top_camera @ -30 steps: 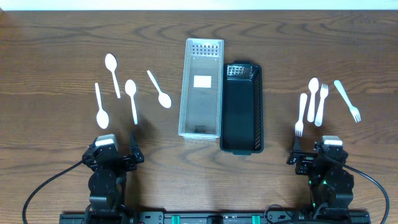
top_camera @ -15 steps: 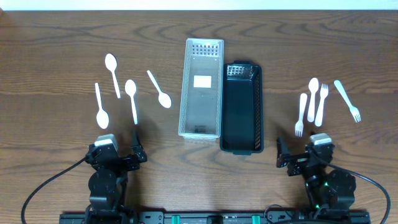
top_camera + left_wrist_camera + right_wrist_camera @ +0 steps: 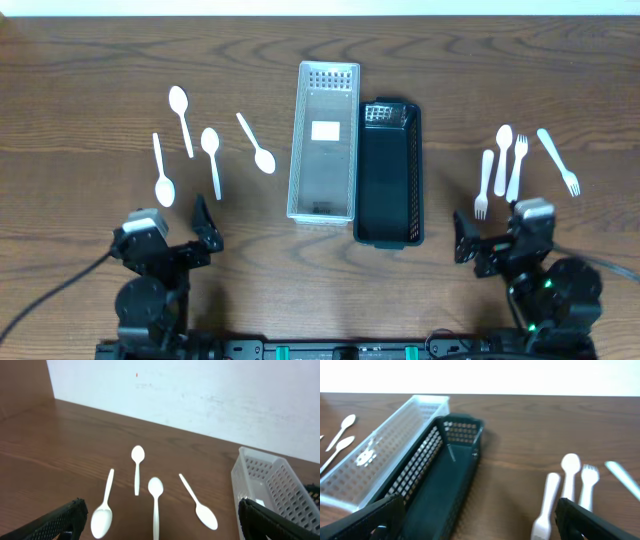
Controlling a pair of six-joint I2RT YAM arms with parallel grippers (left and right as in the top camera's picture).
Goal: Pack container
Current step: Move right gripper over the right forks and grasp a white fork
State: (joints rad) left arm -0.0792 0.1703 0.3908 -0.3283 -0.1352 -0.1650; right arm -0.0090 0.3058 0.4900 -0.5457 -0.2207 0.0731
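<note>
The wooden table [image 3: 100, 60] is carrying everything. A clear perforated tray [image 3: 296, 150] is lying lengthwise at its middle with a white label [image 3: 325, 130] on its floor. A black mesh basket [image 3: 388, 190] is sitting just beside the tray's right wall, set a little nearer the robot. The left gripper [image 3: 172, 240] and right gripper [image 3: 497, 240] are hovering at the near edge, each with fingers spread wide and grasping nothing. Four white plastic spoons [image 3: 211, 160] are lying left of the tray. Three white forks [image 3: 517, 168] and a lone spoon [image 3: 503, 145] are lying right of the basket.
</note>
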